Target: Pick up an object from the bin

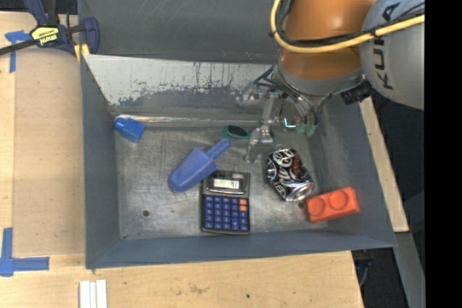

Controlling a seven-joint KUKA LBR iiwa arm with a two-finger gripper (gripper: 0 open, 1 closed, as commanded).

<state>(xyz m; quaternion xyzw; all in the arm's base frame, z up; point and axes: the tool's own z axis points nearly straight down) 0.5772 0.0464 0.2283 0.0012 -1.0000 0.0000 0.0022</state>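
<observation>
A scuffed matt metal bin [180,79] is holding a shiny crumpled metal can [289,173], a smooth blue plastic scoop [195,166] and an orange plastic brick [332,204].

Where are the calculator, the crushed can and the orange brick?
calculator [225,213], camera view, on its keypad.
crushed can [288,173], camera view, on its dented side.
orange brick [333,205], camera view, on its top face.

blue scoop [195,166], orange brick [333,204]

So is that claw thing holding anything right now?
Gripper: cannot be told whether open or shut; it hangs close by the crushed can.
</observation>
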